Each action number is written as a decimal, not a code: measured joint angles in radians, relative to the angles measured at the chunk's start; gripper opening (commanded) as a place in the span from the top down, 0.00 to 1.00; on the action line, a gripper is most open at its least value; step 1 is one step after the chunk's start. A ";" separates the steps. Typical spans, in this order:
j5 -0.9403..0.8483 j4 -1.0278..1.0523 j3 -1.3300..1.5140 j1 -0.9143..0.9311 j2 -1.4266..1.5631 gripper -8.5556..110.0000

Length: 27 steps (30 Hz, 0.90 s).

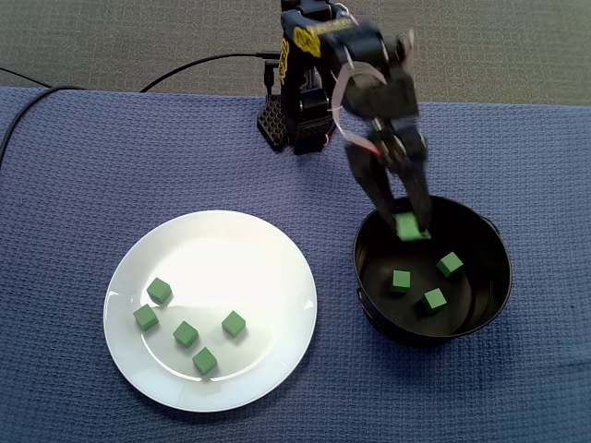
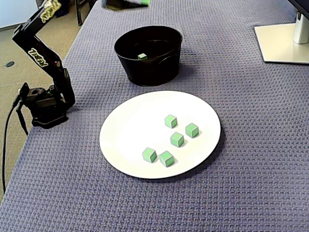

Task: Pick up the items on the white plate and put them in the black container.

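Closest to the lens in a fixed view sits the white plate [image 2: 116,121], just on the camera side of the black container [image 2: 149,72]. You have five green cubes [image 2: 177,139] waiting on it, all apart from one another.

In a fixed view from above, your gripper [image 1: 407,220] hangs over the container's rim on the side nearest the arm base [image 1: 297,120], fingers pointing down into it. The jaws are drawn in to a narrow gap and pinch the held cube [image 1: 412,229] between their tips. Three loose cubes [image 1: 434,299] lie on the container's floor, below the held one and apart from it.

By my reading you are at the release step. The next move calls for opening the jaws so the cube falls inside, then lifting clear of the rim before swinging away from the container toward the plate.

Yellow lettering [image 2: 37,50] runs along the black arm links beside the container, and a yellow sticker [image 1: 305,41] shows from above; neither is sharp enough to read.
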 measured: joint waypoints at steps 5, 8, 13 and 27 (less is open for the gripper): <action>0.000 -0.163 0.304 -0.086 -0.109 0.93; 0.002 -0.232 0.405 -0.114 -0.164 0.92; 0.003 -0.276 0.466 -0.135 -0.219 0.68; -0.106 0.250 -0.106 0.074 -0.101 0.62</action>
